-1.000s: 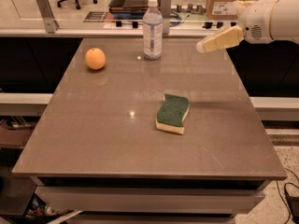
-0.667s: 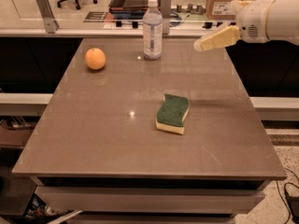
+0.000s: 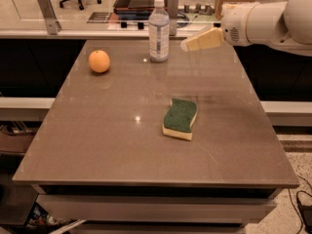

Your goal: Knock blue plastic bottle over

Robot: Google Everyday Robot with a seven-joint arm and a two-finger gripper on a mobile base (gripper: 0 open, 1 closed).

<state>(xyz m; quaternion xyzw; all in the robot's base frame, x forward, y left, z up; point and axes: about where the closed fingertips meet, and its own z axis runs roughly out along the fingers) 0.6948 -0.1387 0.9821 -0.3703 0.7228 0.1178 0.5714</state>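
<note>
Grey-brown counter point(image 3: 122, 145) carries blue plastic bottle point(image 3: 159, 30) upright near far edge; end effector point(image 3: 187, 45) hovers just beside it, apart; it is open.

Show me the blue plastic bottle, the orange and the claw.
blue plastic bottle point(image 3: 159, 33), camera view, on its label.
orange point(image 3: 99, 61), camera view, its middle.
claw point(image 3: 186, 46), camera view, its tip, right of the bottle.

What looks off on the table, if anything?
Nothing stands out. The blue plastic bottle stands upright near the table's far edge, the orange and sponge rest flat, and nothing is spilled. The gripper hovers beside the bottle, apart from it.
</note>
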